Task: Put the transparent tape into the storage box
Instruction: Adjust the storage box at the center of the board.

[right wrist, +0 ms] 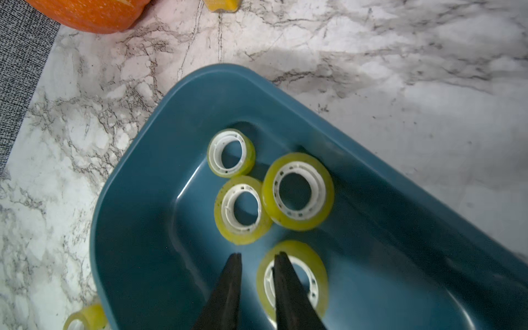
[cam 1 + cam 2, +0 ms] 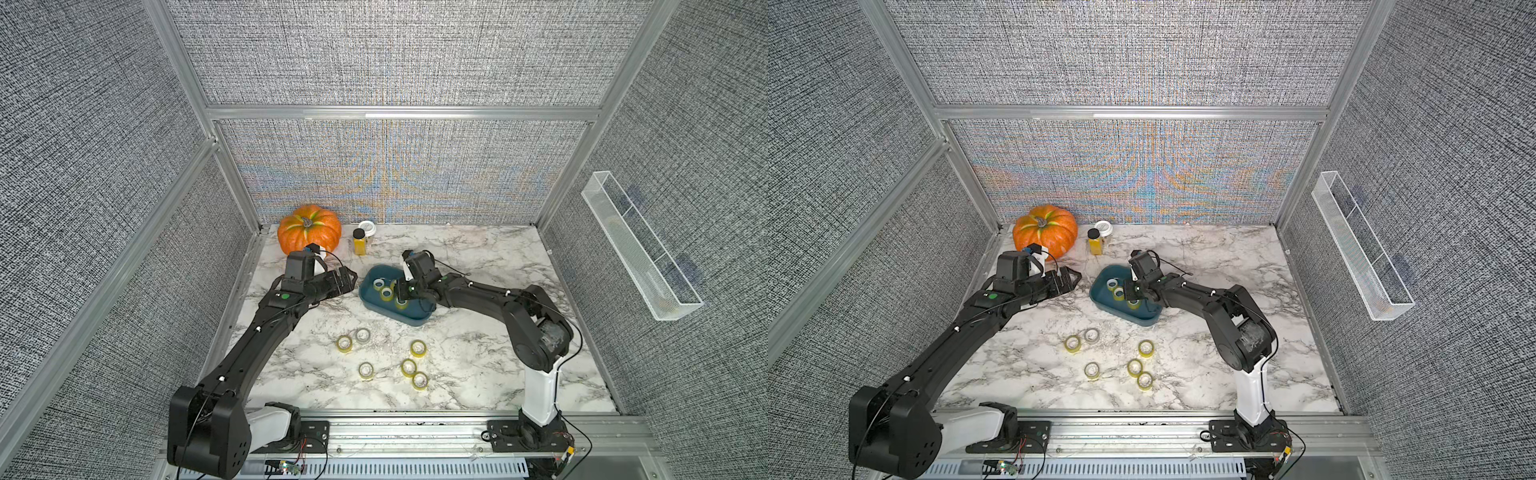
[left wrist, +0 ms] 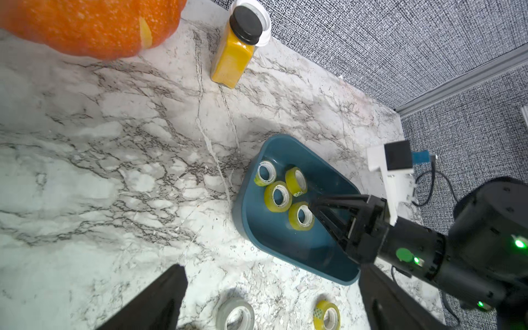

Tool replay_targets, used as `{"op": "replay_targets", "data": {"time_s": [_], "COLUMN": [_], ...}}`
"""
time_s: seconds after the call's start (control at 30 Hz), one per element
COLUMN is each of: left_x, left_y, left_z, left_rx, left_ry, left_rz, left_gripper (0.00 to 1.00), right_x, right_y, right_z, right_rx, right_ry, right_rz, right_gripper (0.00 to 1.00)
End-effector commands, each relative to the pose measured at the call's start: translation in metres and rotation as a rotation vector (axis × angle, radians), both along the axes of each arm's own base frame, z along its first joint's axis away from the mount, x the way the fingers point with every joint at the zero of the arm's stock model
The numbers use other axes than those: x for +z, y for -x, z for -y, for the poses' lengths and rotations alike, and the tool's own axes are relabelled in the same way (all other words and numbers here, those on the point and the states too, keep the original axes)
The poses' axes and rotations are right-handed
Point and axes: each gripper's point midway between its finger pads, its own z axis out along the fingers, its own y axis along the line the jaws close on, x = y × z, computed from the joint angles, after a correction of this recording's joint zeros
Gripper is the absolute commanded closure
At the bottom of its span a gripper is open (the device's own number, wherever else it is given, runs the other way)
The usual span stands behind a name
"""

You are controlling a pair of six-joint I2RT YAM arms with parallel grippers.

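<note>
The left arm (image 2: pixel 232 374) reaches across the marble table (image 2: pixel 498 374). The left gripper (image 2: pixel 352 277) hovers beside the storage box (image 2: pixel 411 319), with its fingers spread wide and empty. A pumpkin (image 2: pixel 309 228) stands in the far corner. The right gripper (image 1: pixel 258 254) sits inside the box, its fingers a narrow gap apart and gripping nothing. One finger crosses over a tape roll (image 1: pixel 320 265) that lies flat. Three more tape rolls (image 1: pixel 298 225) lie in the box. Six tape rolls (image 2: pixel 418 353) lie on the table, nearer the arm bases.
</note>
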Motion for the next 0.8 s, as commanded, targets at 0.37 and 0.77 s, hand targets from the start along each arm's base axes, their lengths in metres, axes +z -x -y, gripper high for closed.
{"op": "replay_targets", "data": {"time_s": [0.37,0.77], "left_x": [0.016,0.008], "left_y": [0.03,0.041], "left_z": [0.005,0.019], "left_rx": [0.01,-0.023], "left_ry": [0.015,-0.009], "left_rz": [-0.009,-0.011], "left_gripper": [0.01,0.01], "right_x": [-0.03,0.057], "right_y": [-0.028,0.009], "right_z": [0.007,0.017], "right_rx": [-0.038,0.009], "right_ry": [0.045,0.007], "right_rz": [-0.022,0.074], "right_gripper": [0.75,0.58]}}
